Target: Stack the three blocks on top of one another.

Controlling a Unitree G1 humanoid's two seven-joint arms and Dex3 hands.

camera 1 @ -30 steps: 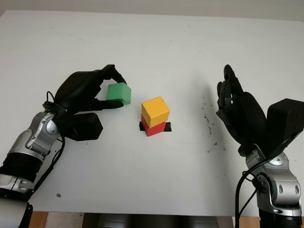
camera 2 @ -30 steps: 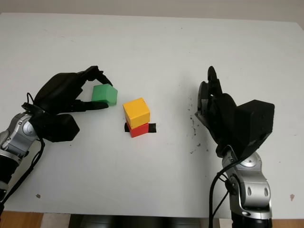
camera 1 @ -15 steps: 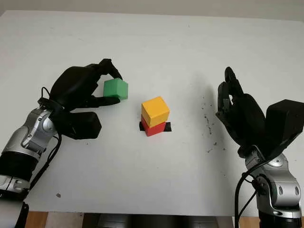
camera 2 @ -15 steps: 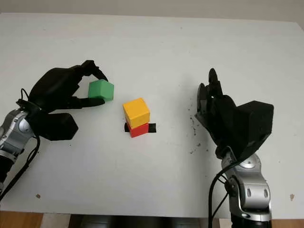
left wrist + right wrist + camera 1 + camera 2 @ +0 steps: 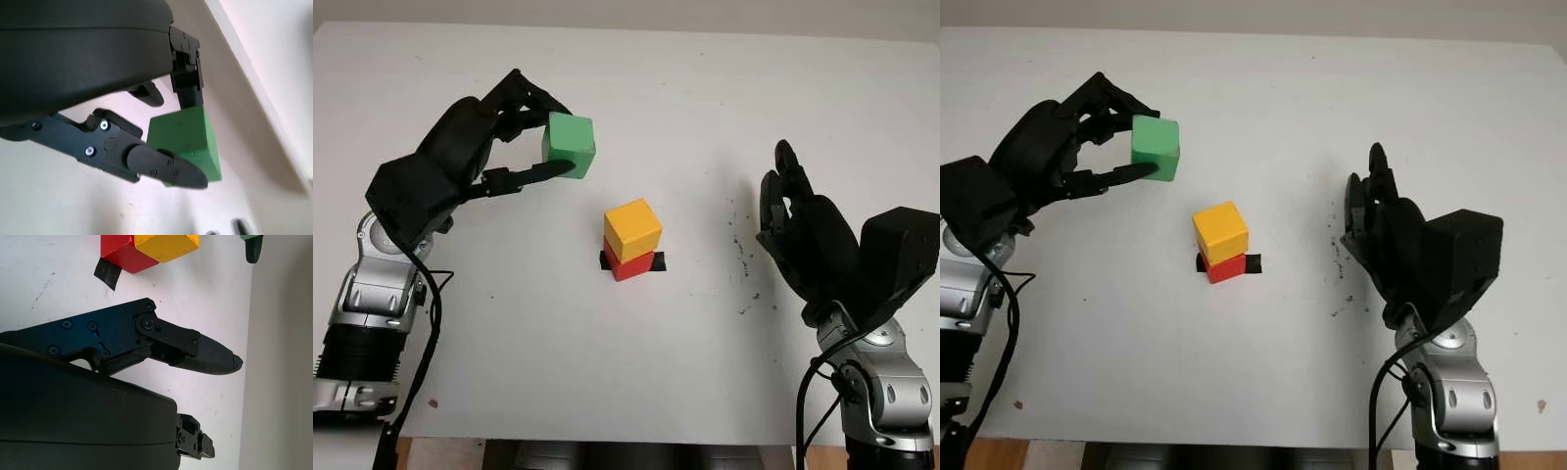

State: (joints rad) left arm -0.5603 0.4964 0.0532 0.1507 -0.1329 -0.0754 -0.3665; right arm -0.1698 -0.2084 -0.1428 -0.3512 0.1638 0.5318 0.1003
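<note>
My left hand [image 5: 524,137] is shut on a green block [image 5: 570,145], held in the air up and to the left of the stack; the left wrist view shows the fingers clamping the green block [image 5: 183,139]. A yellow block [image 5: 633,228] sits on a red block [image 5: 628,264] near the table's middle, over a strip of black tape [image 5: 656,261]. The same stack appears in the right wrist view as yellow block [image 5: 166,246] on red block [image 5: 120,254]. My right hand [image 5: 798,220] is open, off to the right of the stack.
The white table [image 5: 636,88] stretches far behind the stack. Dark specks [image 5: 741,250] mark the surface between the stack and my right hand. The table's front edge runs near the bottom of the eye views.
My left hand has carried the green block further up and slightly right, toward the stack. The right hand and the yellow-on-red stack have not moved.
</note>
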